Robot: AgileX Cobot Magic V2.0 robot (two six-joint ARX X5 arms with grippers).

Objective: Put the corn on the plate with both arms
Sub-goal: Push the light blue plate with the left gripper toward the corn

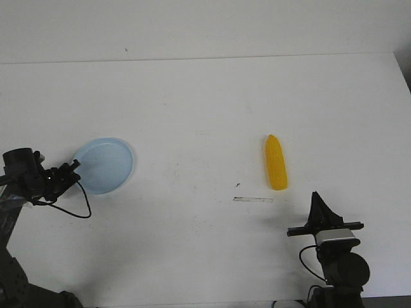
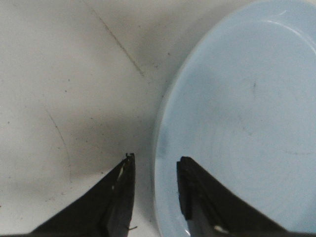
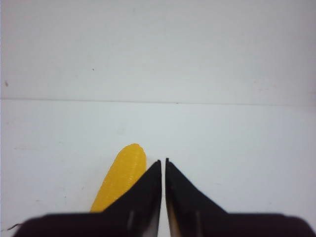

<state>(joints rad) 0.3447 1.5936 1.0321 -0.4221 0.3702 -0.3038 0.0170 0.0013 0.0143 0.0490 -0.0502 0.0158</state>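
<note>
Pointed black fingers [image 2: 205, 195] straddling smooth pale-blue plate [image 2: 237, 123] rim, tapered yellow corn [image 1: 276, 162]

You see a white tabletop [image 1: 192, 109] running back to a pale wall [image 1: 192, 29] behind it. A short strip of clear tape [image 1: 253, 199] lies flat on the tabletop near the front, with a small dark speck [image 1: 237, 185] just behind it. Faint grey scuffs and thin scratches [image 2: 118, 42] mark the surface.

Looks like lab/test bench: bare white table [image 1: 205, 115], plain white wall [image 1: 192, 25], no furnishings.
</note>
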